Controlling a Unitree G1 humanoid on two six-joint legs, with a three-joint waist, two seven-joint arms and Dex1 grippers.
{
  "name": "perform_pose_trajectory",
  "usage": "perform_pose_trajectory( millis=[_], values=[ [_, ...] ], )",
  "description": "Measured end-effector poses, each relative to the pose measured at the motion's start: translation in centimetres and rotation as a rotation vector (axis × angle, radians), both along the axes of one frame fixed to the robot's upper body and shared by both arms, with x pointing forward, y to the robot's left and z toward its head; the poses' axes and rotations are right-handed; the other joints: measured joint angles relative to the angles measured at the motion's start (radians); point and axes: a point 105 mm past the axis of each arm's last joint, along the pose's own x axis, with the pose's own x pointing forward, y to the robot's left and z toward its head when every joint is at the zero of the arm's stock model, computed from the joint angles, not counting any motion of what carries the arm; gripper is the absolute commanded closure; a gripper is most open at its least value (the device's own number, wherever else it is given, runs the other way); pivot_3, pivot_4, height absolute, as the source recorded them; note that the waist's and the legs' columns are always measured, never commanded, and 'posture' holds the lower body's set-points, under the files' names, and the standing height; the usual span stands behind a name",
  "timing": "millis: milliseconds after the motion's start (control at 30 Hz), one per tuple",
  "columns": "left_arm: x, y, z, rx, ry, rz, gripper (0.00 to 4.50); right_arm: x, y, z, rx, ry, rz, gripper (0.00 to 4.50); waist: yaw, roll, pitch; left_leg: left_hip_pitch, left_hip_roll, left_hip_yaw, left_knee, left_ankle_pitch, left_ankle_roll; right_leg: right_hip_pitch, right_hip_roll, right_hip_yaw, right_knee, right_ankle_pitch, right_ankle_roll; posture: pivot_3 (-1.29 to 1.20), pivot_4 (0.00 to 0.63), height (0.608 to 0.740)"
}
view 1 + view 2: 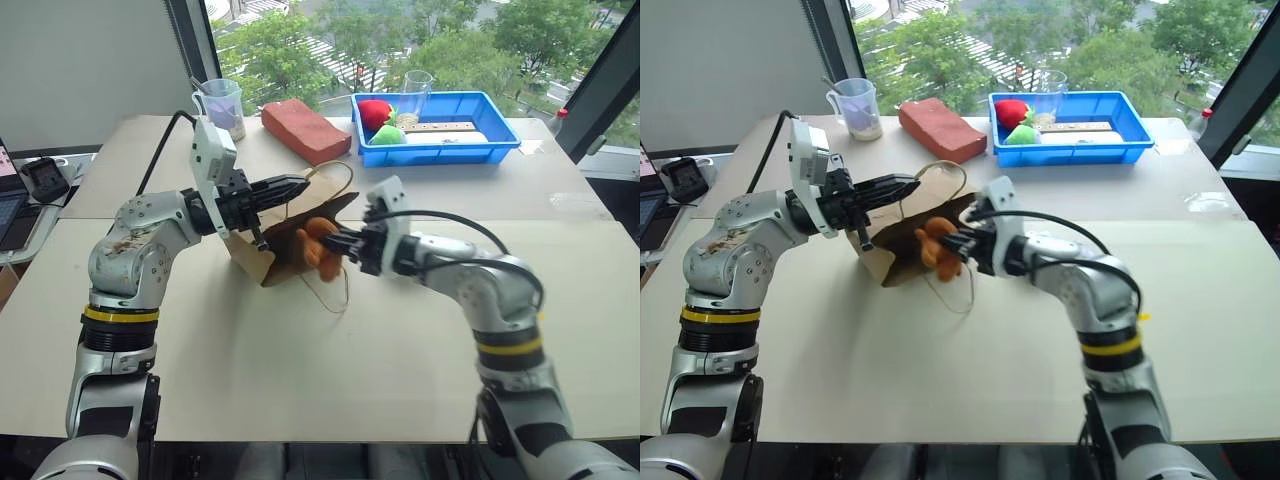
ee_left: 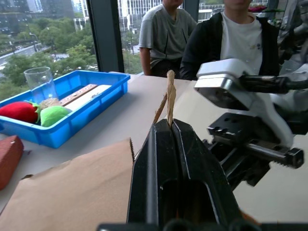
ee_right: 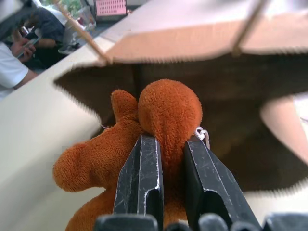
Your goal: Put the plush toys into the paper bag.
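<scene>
My right gripper is clamped on the reddish-brown plush toy, holding it right at the open mouth of the paper bag. My left gripper is pinched shut on the bag's cord handle, lifting the top edge so the mouth gapes toward the right arm. Bag lies on its side on the table. Behind it: red brick block, measuring cup, blue tray with strawberry toy. Two people sit beyond the table's right end.
</scene>
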Motion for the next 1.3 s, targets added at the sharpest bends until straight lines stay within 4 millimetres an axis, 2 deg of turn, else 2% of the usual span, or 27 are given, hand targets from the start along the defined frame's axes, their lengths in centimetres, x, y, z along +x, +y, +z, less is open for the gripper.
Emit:
perform_pose_trajectory(
  millis=[167,300,367,500,633,700,733,1033,1100,1133,1167,1200,1300],
  values=[
    [-0.3,-0.2,0.2,-0.013,0.013,-0.018,4.50,1.7,3.1,-2.0,-0.009,0.029,-0.024,4.35,-0.002,0.000,0.000,0.000,0.000,0.000,-0.001,0.001,-0.001,-0.001,0.000,0.000,0.001,0.000,0.000,0.00,0.150,0.740],
    [-0.5,-0.3,0.4,-0.020,0.021,-0.025,4.50,2.4,4.6,-3.2,-0.018,0.032,-0.041,4.35,-0.003,0.000,0.000,-0.001,0.000,0.000,-0.002,0.001,-0.001,-0.002,0.000,0.000,0.001,0.000,0.000,0.00,0.150,0.740],
    [-0.6,-0.2,0.5,-0.021,0.020,-0.029,4.50,2.5,5.4,-3.2,-0.007,0.018,-0.037,3.33,-0.005,0.001,0.000,-0.001,0.000,0.000,-0.003,0.001,-0.002,-0.002,0.000,0.000,0.001,0.000,0.000,0.00,0.150,0.740],
    [-0.6,0.0,0.7,-0.021,0.015,-0.024,4.50,2.4,6.6,-3.0,0.014,-0.022,-0.029,2.04,-0.014,0.001,0.000,-0.001,0.000,0.000,-0.007,0.002,-0.004,-0.005,0.000,0.000,0.002,0.000,0.000,0.00,0.150,0.740],
    [-0.6,0.1,0.7,-0.021,0.014,-0.019,4.50,2.6,6.5,-2.6,0.016,-0.080,-0.047,0.55,-0.022,0.001,0.000,-0.001,0.000,0.000,-0.010,0.004,-0.008,-0.007,0.000,0.001,0.002,0.000,0.000,0.00,0.150,0.740],
    [-0.6,0.1,0.7,-0.022,0.014,-0.017,4.50,2.6,6.1,-2.8,0.013,-0.090,-0.055,0.05,-0.024,0.001,0.000,-0.001,0.000,0.000,-0.011,0.005,-0.008,-0.009,0.000,0.001,0.003,0.000,-0.001,0.00,0.150,0.740],
    [-0.6,0.1,0.7,-0.021,0.014,-0.017,4.50,2.6,5.8,-2.9,0.013,-0.092,-0.057,0.05,-0.024,0.001,0.000,-0.003,0.000,0.000,-0.012,0.005,-0.008,-0.011,0.000,0.001,0.004,0.000,-0.001,0.00,0.150,0.740],
    [-0.6,0.7,0.8,-0.005,0.008,-0.007,4.50,0.3,-1.3,-2.1,-0.097,-0.189,-0.053,0.05,-0.022,0.001,0.000,-0.007,0.000,0.000,-0.011,0.005,-0.008,-0.013,0.000,0.001,0.004,0.000,-0.001,0.00,0.150,0.740],
    [-0.6,0.9,0.6,-0.001,0.012,-0.005,4.50,-1.4,-4.1,-2.4,-0.161,-0.181,-0.038,0.05,-0.019,0.001,0.000,-0.007,0.000,0.000,-0.010,0.005,-0.008,-0.012,0.000,0.001,0.003,0.000,-0.001,0.00,0.150,0.740],
    [-0.6,0.9,0.6,-0.001,0.013,-0.005,4.50,-1.6,-5.2,-2.5,-0.187,-0.176,-0.053,0.05,-0.017,0.001,0.000,-0.008,0.000,0.000,-0.010,0.005,-0.008,-0.012,0.000,0.001,0.002,0.000,-0.001,0.00,0.150,0.740],
    [-0.6,1.0,0.5,0.000,0.015,-0.003,4.50,-1.8,-7.3,-2.6,-0.232,-0.168,-0.092,0.05,-0.014,0.001,0.000,-0.009,0.000,0.000,-0.009,0.005,-0.008,-0.012,0.000,0.001,0.001,0.000,-0.001,0.00,0.150,0.740],
    [-0.6,1.2,0.4,0.000,0.019,0.003,4.50,-1.6,-9.2,-2.5,-0.259,-0.161,-0.148,0.05,-0.013,0.001,0.000,-0.009,0.000,0.000,-0.008,0.005,-0.008,-0.012,0.000,0.001,0.001,0.000,-0.001,0.00,0.150,0.740],
    [-0.6,1.2,0.4,0.000,0.019,0.004,4.50,-0.9,-11.8,-2.1,-0.286,-0.169,-0.258,0.05,-0.018,0.000,0.000,-0.007,0.000,0.001,-0.007,0.005,-0.008,-0.012,0.000,0.001,0.000,0.000,-0.001,0.00,0.150,0.740]
  ],
)
